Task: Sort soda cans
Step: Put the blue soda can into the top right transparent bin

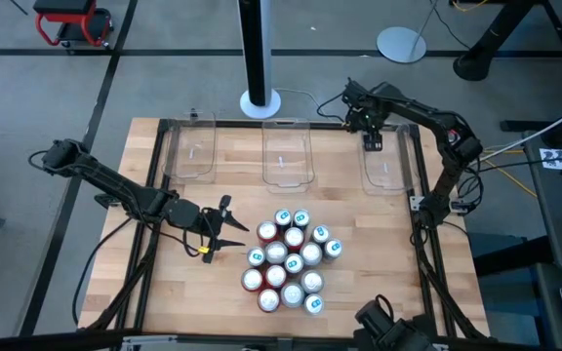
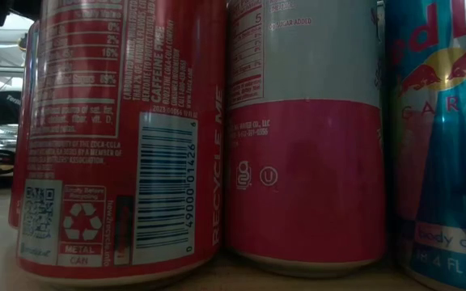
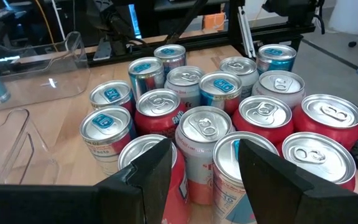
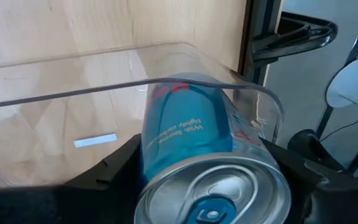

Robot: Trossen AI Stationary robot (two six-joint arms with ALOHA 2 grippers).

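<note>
Right gripper [image 1: 373,142] over the right-hand clear bin [image 1: 383,171] at the table's far side, clasping a teal-blue can [image 4: 194,155] between its fingers, can partly down inside that bin's clear walls. Nothing else visible in the right-hand bin apart from a small pale label on its floor. Middle bin [image 1: 286,156] and left bin [image 1: 191,151] showing only bare clear floors.

Left gripper [image 1: 224,230] well above the wooden table [image 1: 379,253], just beside the cluster of soda cans [image 1: 289,261], jaws parted and gripping nothing, pointed toward the nearest cans. Cluster packed upright in the middle of the table, cans touching, silver tops up, bodies teal-blue, red, and silver-and-red, well apart from the three bins.
</note>
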